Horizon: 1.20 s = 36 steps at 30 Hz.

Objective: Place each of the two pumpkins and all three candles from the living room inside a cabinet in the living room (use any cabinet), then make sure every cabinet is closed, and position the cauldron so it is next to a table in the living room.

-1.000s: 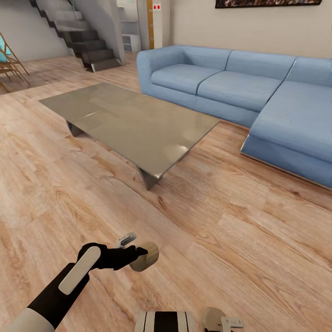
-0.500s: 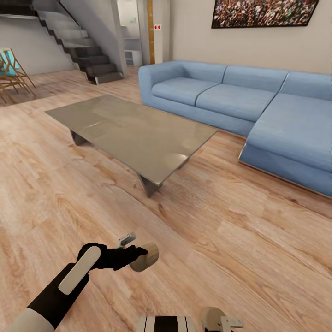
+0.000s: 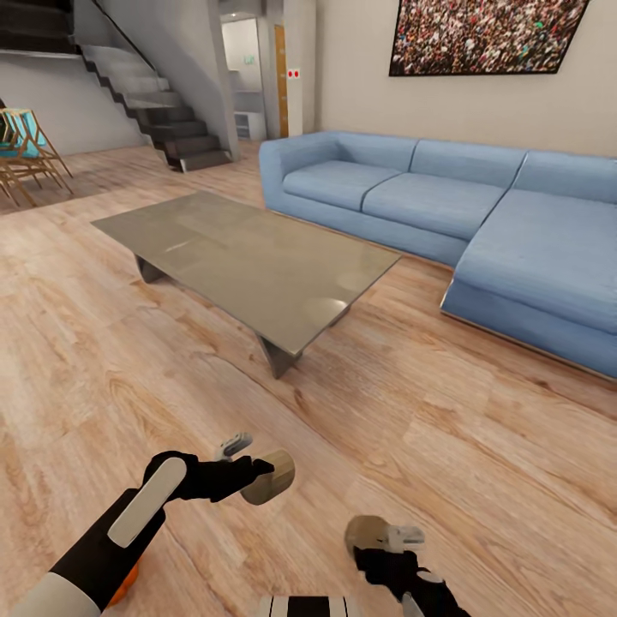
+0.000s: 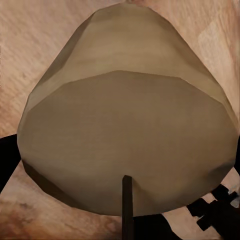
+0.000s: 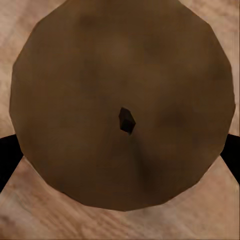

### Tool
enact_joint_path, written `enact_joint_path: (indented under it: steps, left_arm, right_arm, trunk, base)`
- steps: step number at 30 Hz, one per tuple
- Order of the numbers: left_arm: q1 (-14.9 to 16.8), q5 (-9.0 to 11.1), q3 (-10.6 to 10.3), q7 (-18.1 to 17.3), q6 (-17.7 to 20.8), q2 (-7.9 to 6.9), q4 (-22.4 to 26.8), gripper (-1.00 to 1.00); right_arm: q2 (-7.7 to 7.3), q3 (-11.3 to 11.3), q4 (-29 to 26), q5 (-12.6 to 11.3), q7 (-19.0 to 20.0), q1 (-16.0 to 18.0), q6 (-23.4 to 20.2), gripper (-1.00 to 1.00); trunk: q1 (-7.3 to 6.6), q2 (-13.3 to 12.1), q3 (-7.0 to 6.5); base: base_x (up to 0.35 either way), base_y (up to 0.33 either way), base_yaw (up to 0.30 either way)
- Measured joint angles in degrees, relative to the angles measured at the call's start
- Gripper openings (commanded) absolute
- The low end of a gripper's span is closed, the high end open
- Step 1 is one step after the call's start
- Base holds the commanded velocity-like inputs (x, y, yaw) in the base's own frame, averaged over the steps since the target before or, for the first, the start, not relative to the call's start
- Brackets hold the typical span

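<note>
My left gripper [image 3: 254, 463] is shut on an olive-beige candle [image 3: 274, 478], held on its side low over the wooden floor. The left wrist view shows this candle [image 4: 125, 125] close up, with its dark wick. Lower right in the head view, my right gripper [image 3: 387, 550] is shut on a second candle [image 3: 366, 530]. In the right wrist view that candle's [image 5: 122, 105] flat brown top and wick face the camera. A bit of an orange pumpkin [image 3: 127, 584] peeks out from under my left forearm, mostly hidden.
A low grey table [image 3: 248, 257] stands ahead on the wooden floor. A blue corner sofa [image 3: 480, 223] runs behind it and along the right. Stairs [image 3: 163, 120] and wooden folding chairs [image 3: 26, 150] are at the far left.
The head camera has tilted up, so more of the wall shows. My right gripper has risen further into view with its candle. The left arm has held still.
</note>
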State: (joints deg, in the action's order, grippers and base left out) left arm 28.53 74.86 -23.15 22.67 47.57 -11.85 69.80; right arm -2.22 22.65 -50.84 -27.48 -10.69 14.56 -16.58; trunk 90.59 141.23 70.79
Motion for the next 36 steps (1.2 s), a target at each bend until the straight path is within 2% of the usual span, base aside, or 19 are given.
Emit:
enact_joint_path:
  steps: [1,4,7,11,17,21,27,31,36]
  left_arm:
    - [0.0,-0.03,0.03,0.0,0.0,-0.03,0.0,-1.0]
    - [-0.01,0.04,0.07,0.01,0.0,-0.05,0.01,-1.0]
    - [0.0,0.0,0.03,0.0,0.0,-0.02,0.0,-1.0]
    - [0.0,-0.01,-0.09,0.0,-0.01,0.03,0.0,-1.0]
    - [0.0,-0.04,0.35,0.08,0.02,0.04,0.04,-1.0]
    - [0.0,0.11,0.47,0.09,0.0,-0.03,0.71,-1.0]
    - [0.0,1.2,0.6,0.17,0.08,-0.07,0.89,-1.0]
    - [0.0,1.41,0.67,0.24,0.18,-0.82,0.88,-1.0]
    - [-0.02,1.58,0.74,0.33,0.16,-1.15,0.89,-1.0]
  right_arm:
    - [-0.09,-1.94,-3.73,0.4,-0.02,0.01,-2.76,-1.0]
    - [-0.23,-5.51,-11.41,0.6,-0.05,-0.01,-7.66,-1.0]
    - [-0.23,-6.08,-15.67,0.44,-0.01,0.0,-10.56,-1.0]
    - [-0.11,-6.21,-17.81,0.56,0.05,-0.01,-12.61,-1.0]
    - [-0.02,-6.29,-24.88,0.03,0.09,0.01,-13.59,-1.0]
    - [-0.01,-6.35,-25.67,-0.21,0.06,-0.01,-14.4,-1.0]
    - [-0.01,-6.36,-25.96,-0.28,0.06,-0.01,-14.57,-1.0]
    - [-0.01,-6.36,-25.98,-0.28,0.06,-0.01,-14.54,-1.0]
    - [0.0,-6.35,-25.97,-0.25,0.06,0.0,-14.59,-1.0]
  trunk:
    - [-0.22,-0.4,-0.18]
    - [-0.87,-1.61,-0.71]
    - [-1.54,-2.81,-1.25]
    - [-2.41,-4.41,-1.97]
    - [-2.42,-4.43,-1.98]
    - [-2.42,-4.43,-1.97]
    - [-3.73,-6.82,-3.05]
    - [-4.61,-8.42,-3.77]
    - [-5.71,-10.43,-4.66]
  base:
    - [0.0,0.0,0.0]
    - [0.0,0.0,0.0]
    - [0.0,0.0,0.0]
    - [0.0,0.0,0.0]
    - [0.0,0.0,0.0]
    - [0.0,0.0,0.0]
    - [0.0,0.0,0.0]
    - [0.0,0.0,0.011]
    - [-0.011,0.0,0.185]
